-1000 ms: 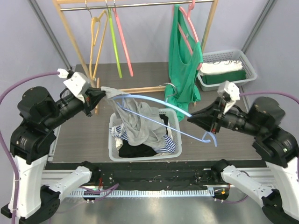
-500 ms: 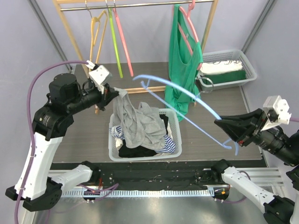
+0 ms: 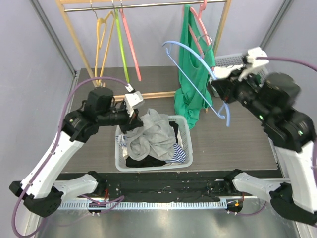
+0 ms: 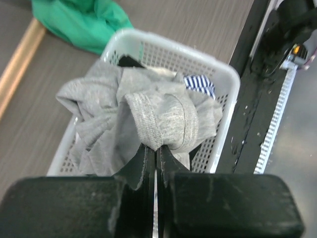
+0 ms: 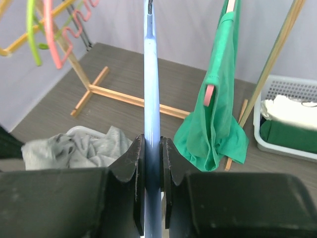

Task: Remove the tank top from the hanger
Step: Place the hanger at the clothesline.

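The grey tank top [image 4: 158,119] is pinched at a folded band of hem between the pressed-together jaws of the left gripper [image 4: 156,148]. The rest of it lies bunched in the white laundry basket [image 4: 223,74], over dark and striped clothes, apart from the hanger. The right gripper [image 5: 152,144] has its jaws clamped on the thick curved shoulder of the blue hanger [image 5: 152,74], held up in the air to the right of the basket, in front of the green garment [image 3: 188,89] hanging from the wooden rack [image 3: 74,37].
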Robot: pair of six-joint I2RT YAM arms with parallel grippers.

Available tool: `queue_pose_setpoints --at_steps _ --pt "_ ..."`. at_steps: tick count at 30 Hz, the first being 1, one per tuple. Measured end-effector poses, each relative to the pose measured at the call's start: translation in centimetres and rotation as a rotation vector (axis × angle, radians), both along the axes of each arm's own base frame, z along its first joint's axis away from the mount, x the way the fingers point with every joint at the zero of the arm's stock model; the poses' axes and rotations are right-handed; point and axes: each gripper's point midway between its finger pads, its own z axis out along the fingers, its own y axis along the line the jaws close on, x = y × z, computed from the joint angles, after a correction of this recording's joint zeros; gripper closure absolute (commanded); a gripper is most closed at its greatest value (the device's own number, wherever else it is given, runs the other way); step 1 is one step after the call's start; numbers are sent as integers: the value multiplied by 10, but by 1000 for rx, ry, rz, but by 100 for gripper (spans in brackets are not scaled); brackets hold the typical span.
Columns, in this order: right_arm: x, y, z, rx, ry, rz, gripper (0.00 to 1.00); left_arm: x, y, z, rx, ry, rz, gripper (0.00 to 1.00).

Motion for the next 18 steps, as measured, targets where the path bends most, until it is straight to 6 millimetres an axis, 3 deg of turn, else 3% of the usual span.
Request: queue_pose_setpoints --at_steps 3,4,5,9,15,18 --pt "34 15 -13 -27 49 -25 99 6 -2 -32 74 51 9 91" --pt "45 20 -18 -36 65 -31 99 10 -2 -45 108 68 18 77" --pt "54 25 -23 -43 78 -36 99 13 -1 -53 132 75 24 73" --pt "78 39 -31 -47 105 -40 99 21 6 -84 239 75 51 66" --pt "98 55 -1 0 38 -30 99 16 16 -125 365 63 49 60" --pt "104 64 17 21 -2 -17 99 6 19 -152 437 71 24 50"
